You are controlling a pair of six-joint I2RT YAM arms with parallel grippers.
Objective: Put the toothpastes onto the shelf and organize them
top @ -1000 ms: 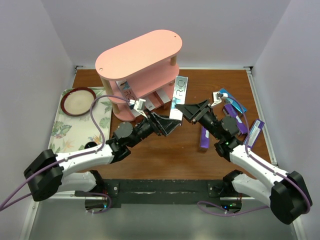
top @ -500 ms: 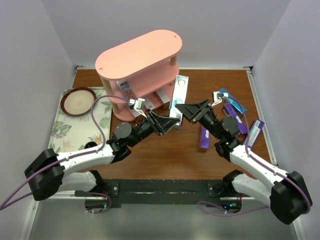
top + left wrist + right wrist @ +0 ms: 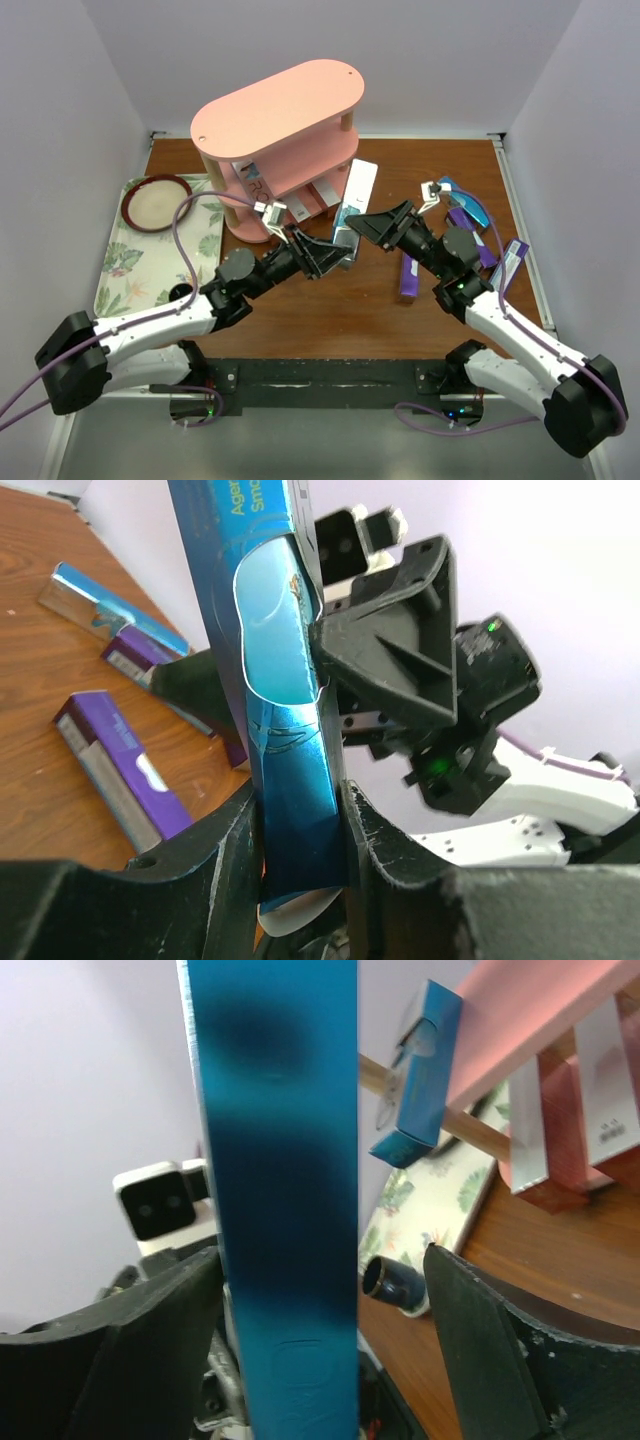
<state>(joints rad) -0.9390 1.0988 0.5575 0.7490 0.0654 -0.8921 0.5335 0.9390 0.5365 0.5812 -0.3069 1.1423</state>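
Observation:
My left gripper is shut on the lower end of a blue toothpaste box, which is held up in the air in front of the pink shelf. The left wrist view shows the box pinched between both fingers. My right gripper is open around the same box, with a gap on its right side. Other toothpastes lie on the table at the right: purple ones and a blue one. Several boxes sit on the shelf's lower tiers.
A floral tray with a dark red bowl lies left of the shelf. The two arms meet close together at the table's middle. Walls close in the table on three sides.
My left gripper has shut on the blue box. My right gripper has opened and let go of it. The box now leans a little more.

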